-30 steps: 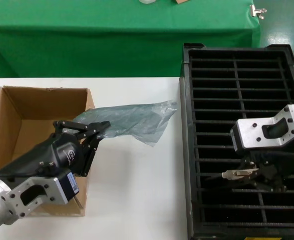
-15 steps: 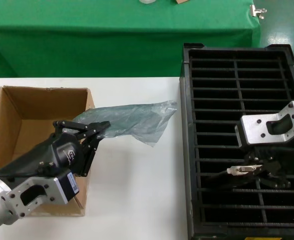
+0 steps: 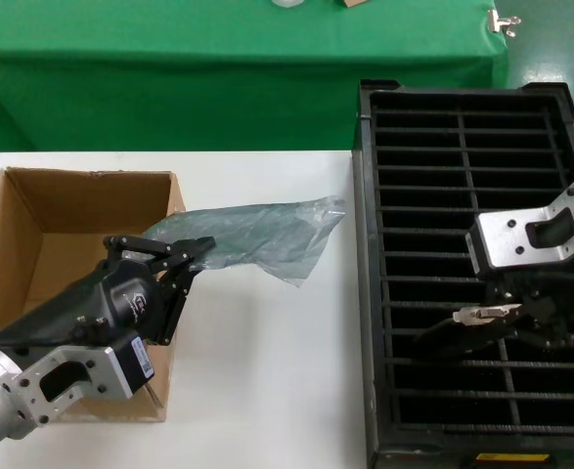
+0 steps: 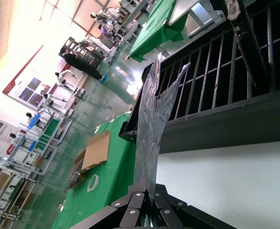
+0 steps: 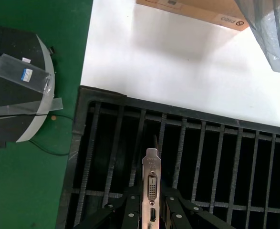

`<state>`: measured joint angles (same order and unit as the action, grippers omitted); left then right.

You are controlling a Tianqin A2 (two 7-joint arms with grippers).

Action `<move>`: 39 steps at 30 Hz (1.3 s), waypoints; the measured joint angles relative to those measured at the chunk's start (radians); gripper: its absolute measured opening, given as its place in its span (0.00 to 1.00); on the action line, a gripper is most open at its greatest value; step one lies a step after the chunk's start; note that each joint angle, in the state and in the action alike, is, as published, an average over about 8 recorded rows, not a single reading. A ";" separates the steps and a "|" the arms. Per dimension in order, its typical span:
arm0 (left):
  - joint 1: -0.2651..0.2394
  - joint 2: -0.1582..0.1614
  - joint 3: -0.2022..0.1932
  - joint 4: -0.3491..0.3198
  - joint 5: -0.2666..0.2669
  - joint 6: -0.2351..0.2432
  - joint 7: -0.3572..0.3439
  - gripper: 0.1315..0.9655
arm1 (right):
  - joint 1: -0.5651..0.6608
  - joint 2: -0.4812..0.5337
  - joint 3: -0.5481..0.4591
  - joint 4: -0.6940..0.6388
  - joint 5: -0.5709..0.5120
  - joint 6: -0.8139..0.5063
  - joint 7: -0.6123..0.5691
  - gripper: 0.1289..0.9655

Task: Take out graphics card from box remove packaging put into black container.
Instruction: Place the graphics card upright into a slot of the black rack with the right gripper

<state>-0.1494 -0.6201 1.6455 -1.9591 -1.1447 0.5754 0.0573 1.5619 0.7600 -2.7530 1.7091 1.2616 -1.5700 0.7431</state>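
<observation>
White desk (image 3: 267, 371) sat in front of a green-draped table (image 3: 169, 68), with the box (image 3: 32, 244) and black container (image 3: 384, 293) on it. Left gripper (image 3: 197, 256) fingers stayed pinched on the packaging (image 3: 257, 234) by the box, unchanged. Right gripper (image 3: 521, 327) fingers clamped the graphics card (image 3: 487, 315), which had drifted a bit toward the container's far side.

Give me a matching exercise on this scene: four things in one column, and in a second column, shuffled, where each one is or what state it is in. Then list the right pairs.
Things:
1. graphics card
2. packaging
3. box
4. left gripper

Places or states:
A. open-topped, on the white table at the robot's left
B. held by the right gripper over the black container
C. shut on one end of the bag
D. empty, stretched out over the table from the box edge

Pairs: 1-B, 2-D, 3-A, 4-C
</observation>
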 joint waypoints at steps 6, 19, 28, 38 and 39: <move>0.000 0.000 0.000 0.000 0.000 0.000 0.000 0.01 | 0.000 -0.009 0.000 -0.009 0.003 0.000 -0.001 0.07; 0.000 0.000 0.000 0.000 0.000 0.000 0.000 0.01 | 0.012 -0.005 0.000 0.031 0.056 0.000 0.060 0.07; 0.000 0.000 0.000 0.000 0.000 0.000 0.000 0.01 | 0.063 0.000 0.000 0.082 0.060 0.000 0.114 0.07; 0.000 0.000 0.000 0.000 0.000 0.000 0.000 0.01 | 0.073 0.012 0.000 0.119 0.078 0.000 0.168 0.07; 0.000 0.000 0.000 0.000 0.000 0.000 0.000 0.01 | 0.072 0.013 0.000 0.119 0.078 0.000 0.169 0.07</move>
<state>-0.1494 -0.6201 1.6455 -1.9591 -1.1447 0.5754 0.0573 1.6336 0.7728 -2.7530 1.8279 1.3399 -1.5700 0.9116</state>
